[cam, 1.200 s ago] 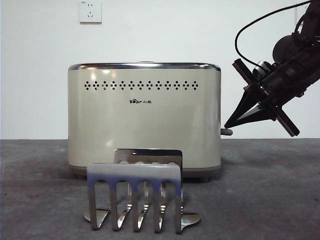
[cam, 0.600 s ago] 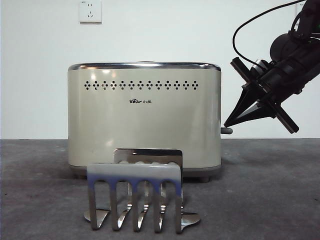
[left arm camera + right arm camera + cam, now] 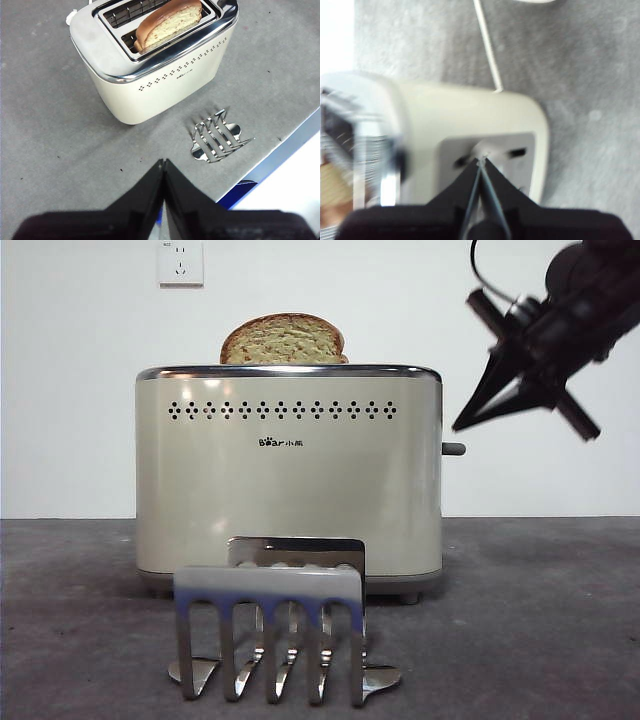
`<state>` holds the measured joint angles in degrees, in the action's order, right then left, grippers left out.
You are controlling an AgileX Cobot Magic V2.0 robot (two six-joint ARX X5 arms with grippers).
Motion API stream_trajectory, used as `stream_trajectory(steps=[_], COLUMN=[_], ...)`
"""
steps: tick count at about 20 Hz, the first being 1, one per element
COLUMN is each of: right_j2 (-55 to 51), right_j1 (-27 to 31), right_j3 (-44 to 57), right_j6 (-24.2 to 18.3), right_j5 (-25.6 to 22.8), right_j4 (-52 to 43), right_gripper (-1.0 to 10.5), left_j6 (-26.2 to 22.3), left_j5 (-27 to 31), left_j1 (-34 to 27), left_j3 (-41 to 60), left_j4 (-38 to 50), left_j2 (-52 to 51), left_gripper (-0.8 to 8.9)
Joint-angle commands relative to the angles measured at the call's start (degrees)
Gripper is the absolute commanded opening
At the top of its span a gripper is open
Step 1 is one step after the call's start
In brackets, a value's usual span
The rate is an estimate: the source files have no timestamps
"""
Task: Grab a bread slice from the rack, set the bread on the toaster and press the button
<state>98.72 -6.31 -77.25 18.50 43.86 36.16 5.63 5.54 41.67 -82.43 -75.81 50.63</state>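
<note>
The cream toaster (image 3: 288,475) stands mid-table. The slice of bread (image 3: 283,338) sticks up out of its top slot and also shows in the left wrist view (image 3: 170,22). The grey button (image 3: 453,449) juts from the toaster's right narrow side, high on its slot. My right gripper (image 3: 457,425) is shut and empty, hanging just above and to the right of the button; its blurred wrist view has the jaw tips (image 3: 481,160) by the button (image 3: 483,148). The empty steel rack (image 3: 270,630) stands in front of the toaster. My left gripper (image 3: 163,163) is shut and empty, high above the table.
A white wall socket (image 3: 181,262) is on the wall behind. The toaster's white cord (image 3: 489,47) runs across the grey table behind it. The table's edge (image 3: 280,150) lies close beyond the rack (image 3: 217,142).
The button has sprung up from low on the toaster's side. The bread has risen out of the slot. My right gripper has lifted up off the button.
</note>
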Motion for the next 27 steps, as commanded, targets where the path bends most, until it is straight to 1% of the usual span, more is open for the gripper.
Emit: stream_trajectory(steps=[1,4,7,8,12,14,18,23,27], right_j2=[-4.61,-12.44,-22.32,-25.92,-41.31,-46.21,-52.94,-57.09,-57.4], right_j1=[-0.11,-0.11,-0.11,-0.11,-0.11,-0.09,-0.09,-0.09,-0.09], right_j3=[0.02,0.02,0.02,0.02,0.02,0.02,0.02,-0.04,-0.07], right_j6=[-2.49,-4.24,-6.05,-6.8,-7.34,-8.81,-14.69,-14.97,-14.97], right_j5=[0.0,-2.12,-6.82,-9.33,-23.21,-26.84,-31.28,-37.16,-37.46], right_j4=[1.68,3.67,5.7,6.23,7.56,7.67,8.39,12.26,19.28], right_gripper=[0.0,0.0,0.0,0.0,0.0,0.0,0.0,0.0,0.0], left_j6=[0.11,0.11,0.13,0.2,0.17,0.17,0.15,0.15,0.15], left_j5=[0.0,0.0,0.0,0.0,0.0,0.0,0.02,0.0,0.02], left_j1=[-0.02,-0.02,-0.02,-0.02,-0.02,-0.02,-0.04,-0.02,-0.04], left_j3=[0.22,0.22,0.22,0.22,0.22,0.22,0.2,0.2,0.2], left_j4=[0.22,0.22,0.22,0.22,0.22,0.22,0.22,0.22,0.24], left_j2=[-0.13,-0.11,-0.13,-0.11,0.52,1.38,3.54,7.41,10.75], left_gripper=[-0.08,-0.03,-0.03,-0.04,-0.03,-0.03,-0.04,-0.03,-0.04])
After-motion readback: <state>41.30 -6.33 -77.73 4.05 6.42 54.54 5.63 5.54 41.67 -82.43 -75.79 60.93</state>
